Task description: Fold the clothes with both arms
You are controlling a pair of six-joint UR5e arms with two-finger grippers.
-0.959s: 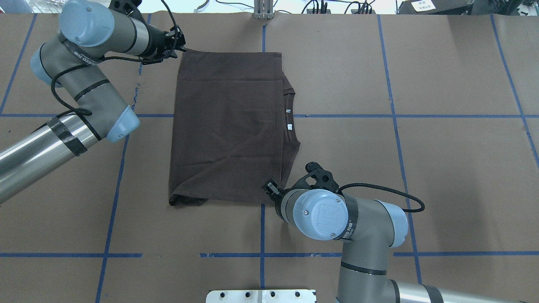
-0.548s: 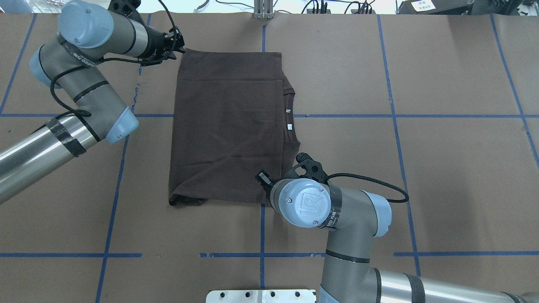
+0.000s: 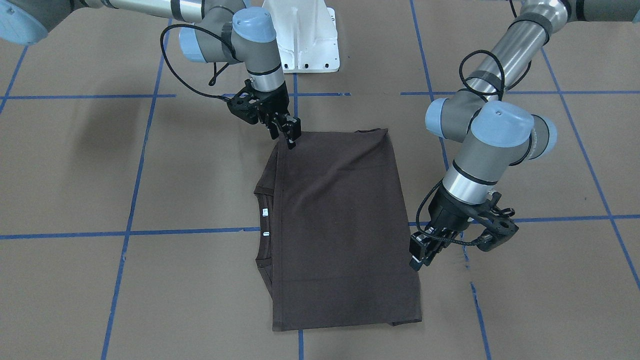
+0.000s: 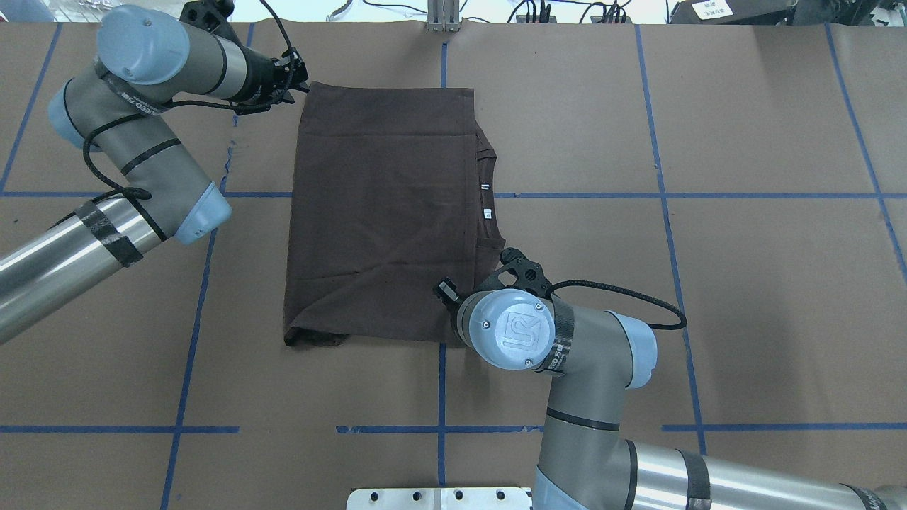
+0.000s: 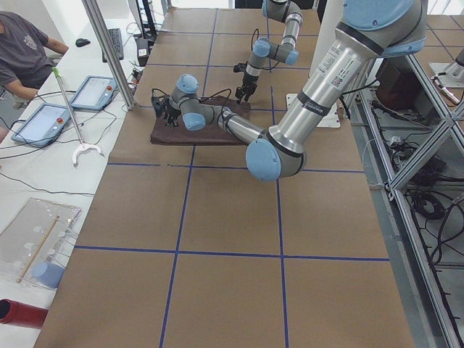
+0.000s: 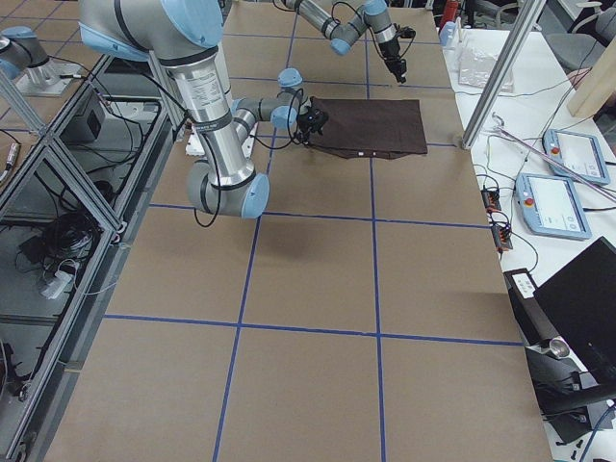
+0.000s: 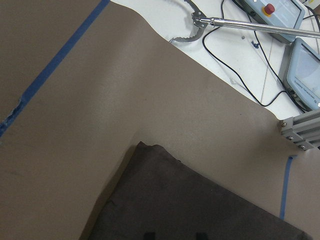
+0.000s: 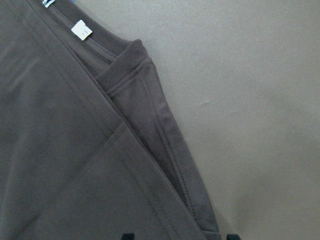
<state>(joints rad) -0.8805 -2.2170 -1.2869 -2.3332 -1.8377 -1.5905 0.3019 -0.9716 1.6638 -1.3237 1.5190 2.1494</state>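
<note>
The clothes, one dark brown T-shirt [image 4: 382,212], lie folded into a flat rectangle on the brown paper, collar and white labels on the right side in the overhead view. My left gripper [image 4: 301,71] hovers at the shirt's far-left corner; in the left wrist view its fingertips sit apart over the shirt [image 7: 200,210], holding nothing. Above the near-right corner is my right gripper [image 3: 289,135], open, largely hidden under its own wrist in the overhead view. The right wrist view shows the layered hem [image 8: 165,150] below spread fingertips.
The white bolted pedestal [image 3: 305,35] stands at the robot's side of the table. Blue tape lines [image 4: 666,195] grid the paper. Beyond the far edge lie tablets [image 6: 568,183], cables and a grabber tool [image 7: 200,20]; a seated person [image 5: 22,51] is there.
My right arm has swung left toward the shirt, its wrist now over the near-right corner. The left arm has barely moved. The shirt has not moved.
</note>
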